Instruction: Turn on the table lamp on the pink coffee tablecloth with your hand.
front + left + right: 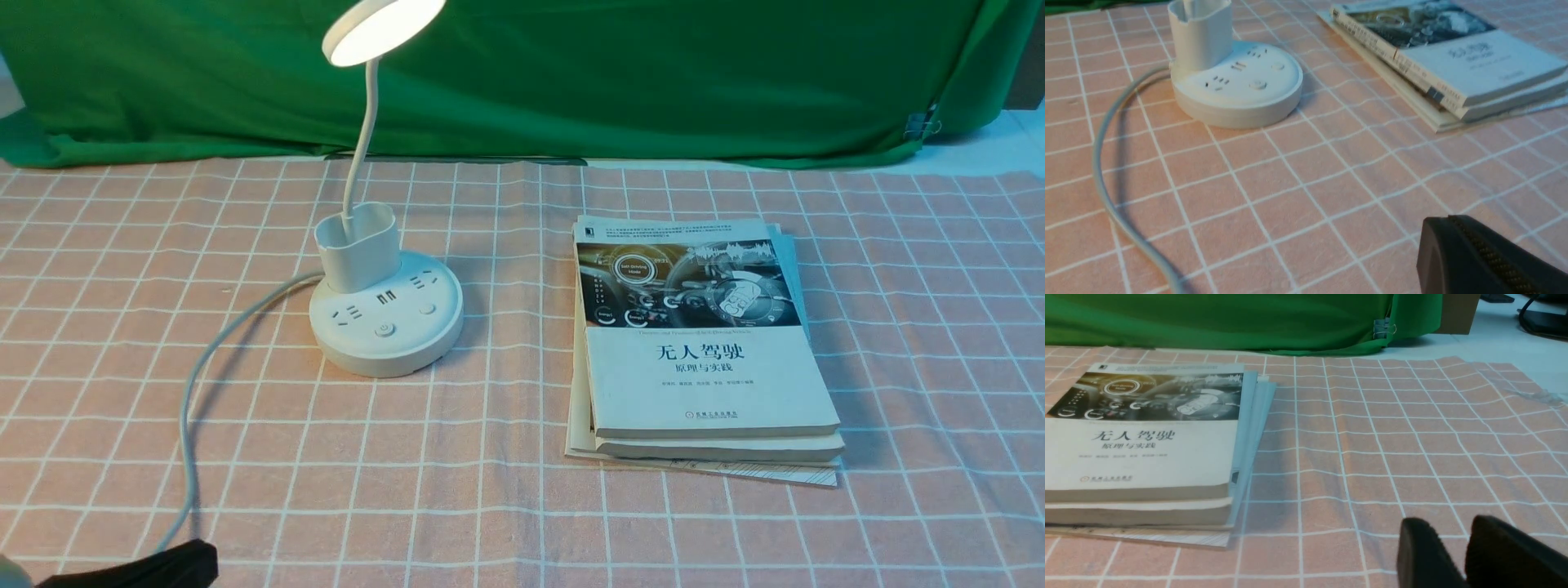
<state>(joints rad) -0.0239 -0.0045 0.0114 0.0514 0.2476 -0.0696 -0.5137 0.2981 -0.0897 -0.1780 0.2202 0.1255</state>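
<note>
The white table lamp [384, 318] stands on the pink coffee tablecloth [490, 490], left of centre. Its round head [380, 28] glows bright at the top of the bendy neck. The base [1237, 90] carries sockets and a round button [384, 330]. My left gripper [1449, 219], the hand, is low at the near left [163, 565], well short of the base; its fingers lie pressed together, shut on nothing. My right gripper [1449, 526] hovers over bare cloth right of the books, with a narrow gap between its fingers [1417, 547] and nothing in it.
A stack of books [702, 343] lies right of the lamp. The lamp's grey cord [192, 392] curves from the base toward the near left edge. A green backdrop cloth [571, 73] closes off the back.
</note>
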